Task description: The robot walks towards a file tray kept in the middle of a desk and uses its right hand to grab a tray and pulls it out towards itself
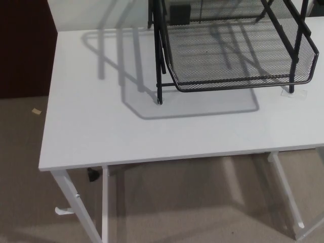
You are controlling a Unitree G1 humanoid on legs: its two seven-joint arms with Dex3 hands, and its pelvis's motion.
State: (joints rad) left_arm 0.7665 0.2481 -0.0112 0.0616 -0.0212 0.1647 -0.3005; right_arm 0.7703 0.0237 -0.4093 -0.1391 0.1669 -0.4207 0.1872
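A black wire-mesh file tray (238,50) sits in a black metal frame (160,55) on the white desk (152,126), toward the upper right of the head view. The tray's front rim (243,85) juts out past the frame's front legs and hangs a little above the desk top. Its top runs out of the picture. Neither of my hands shows.
The desk's front edge (177,159) crosses the lower half of the picture, with white legs (76,202) below it. Beige carpet (20,167) lies left of and under the desk. A dark wall panel (25,45) stands at upper left. A small clear tab (296,94) lies by the frame's right foot.
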